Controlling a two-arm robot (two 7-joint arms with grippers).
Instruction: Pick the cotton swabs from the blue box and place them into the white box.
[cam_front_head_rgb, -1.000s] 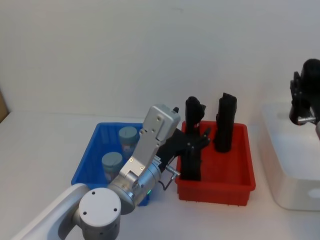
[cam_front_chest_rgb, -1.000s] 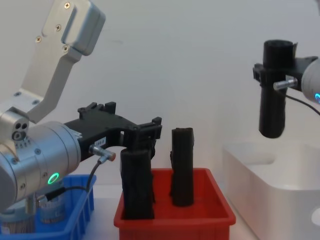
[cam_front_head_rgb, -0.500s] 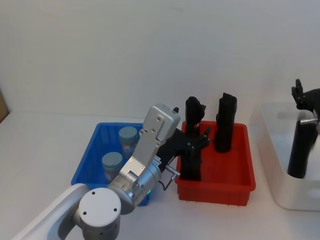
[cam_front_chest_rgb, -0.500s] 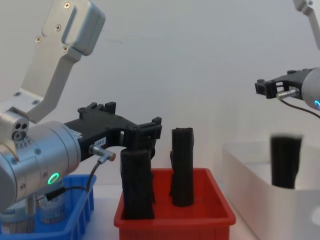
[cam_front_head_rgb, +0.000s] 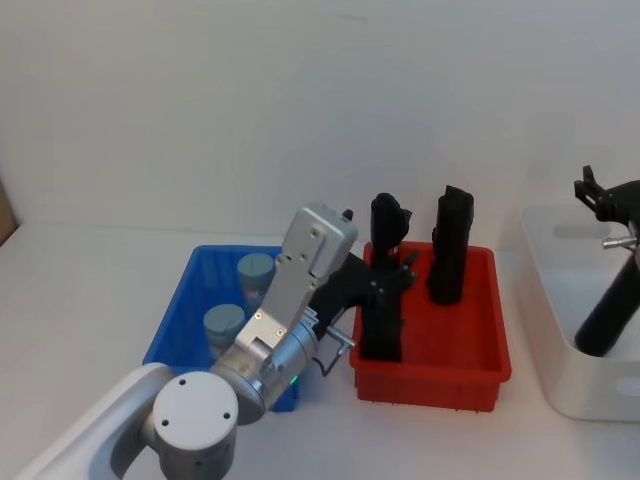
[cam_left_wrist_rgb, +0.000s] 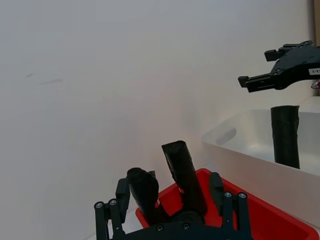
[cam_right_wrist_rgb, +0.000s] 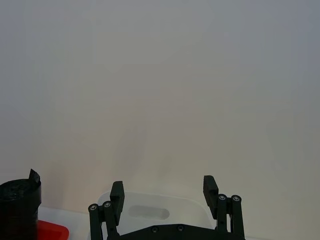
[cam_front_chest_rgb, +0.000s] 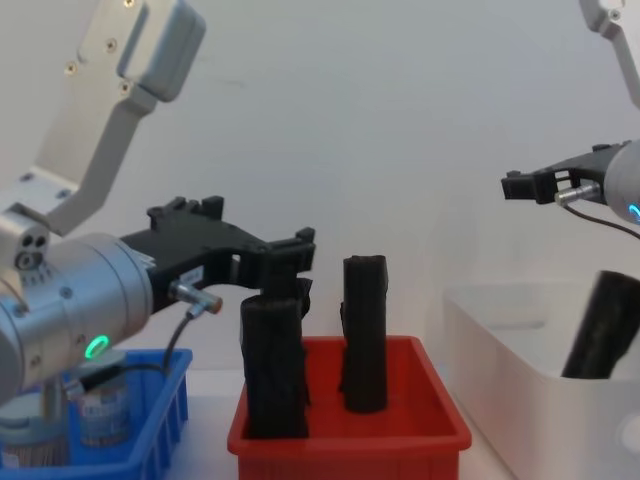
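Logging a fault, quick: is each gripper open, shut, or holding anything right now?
Left gripper: open, at the front black rolled bundle in the red plastic bin, holding nothing.
Right gripper: open, empty, above the large white plastic box.

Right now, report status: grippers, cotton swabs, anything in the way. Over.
Left gripper open at black rolled bundle in red bin. Right gripper open above white box, second black bundle leaning inside. Cotton swabs untouched in blue box.

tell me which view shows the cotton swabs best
The head view: both cotton swabs stand with lids showing inside the blue box. The chest view catches their sides low in its corner, partly hidden.
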